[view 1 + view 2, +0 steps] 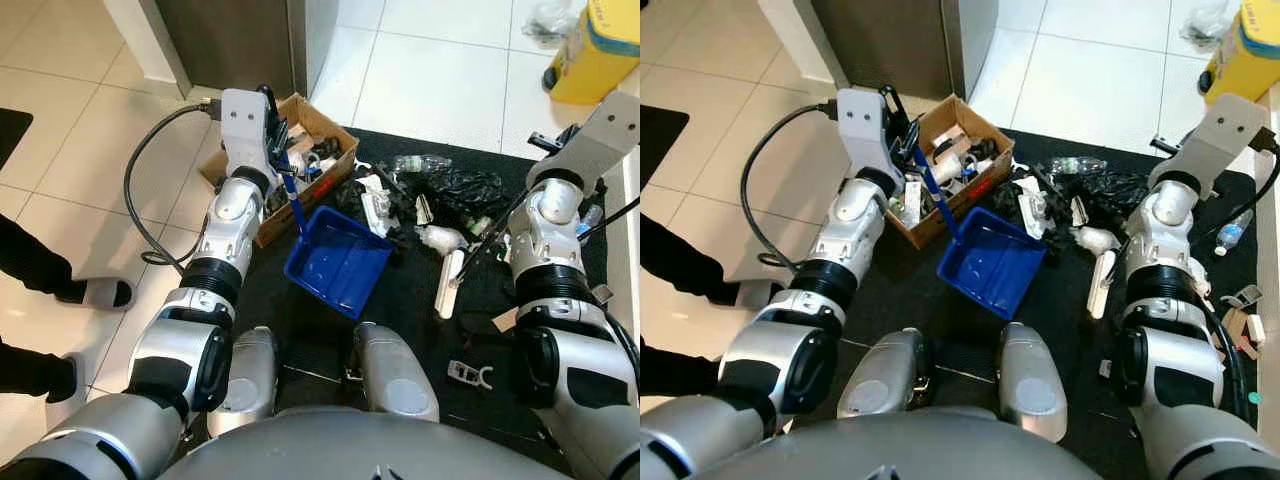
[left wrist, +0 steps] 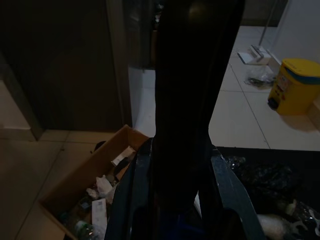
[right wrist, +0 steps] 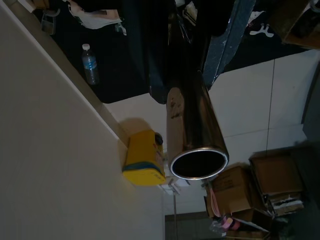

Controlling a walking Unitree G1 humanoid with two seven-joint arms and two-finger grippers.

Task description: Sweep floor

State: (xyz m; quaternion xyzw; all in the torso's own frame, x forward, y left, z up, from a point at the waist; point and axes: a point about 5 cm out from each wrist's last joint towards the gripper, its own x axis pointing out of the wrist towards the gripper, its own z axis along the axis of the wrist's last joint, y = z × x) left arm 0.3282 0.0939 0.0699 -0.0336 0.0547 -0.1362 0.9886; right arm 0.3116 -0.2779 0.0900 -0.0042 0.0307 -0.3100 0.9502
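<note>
Dustpan: blue dustpan (image 1: 338, 262) lies on the black mat (image 1: 400, 320) at 12 o'clock, near the robot's knees.
Left gripper: left gripper (image 1: 272, 125), at 11 o'clock, clamped on the dustpan's upright handle.
Right gripper: right gripper (image 3: 200, 47) closed around a metal broom pole (image 3: 192, 127); its white head (image 1: 450, 283) rests at 1 o'clock.
Litter: trash pile (image 1: 430, 200) beyond the pan; cardboard box (image 1: 320, 150) beside it.

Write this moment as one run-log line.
left claw: shut on dustpan handle | right claw: shut on broom pole | litter: on black mat | box: holds rubbish
</note>
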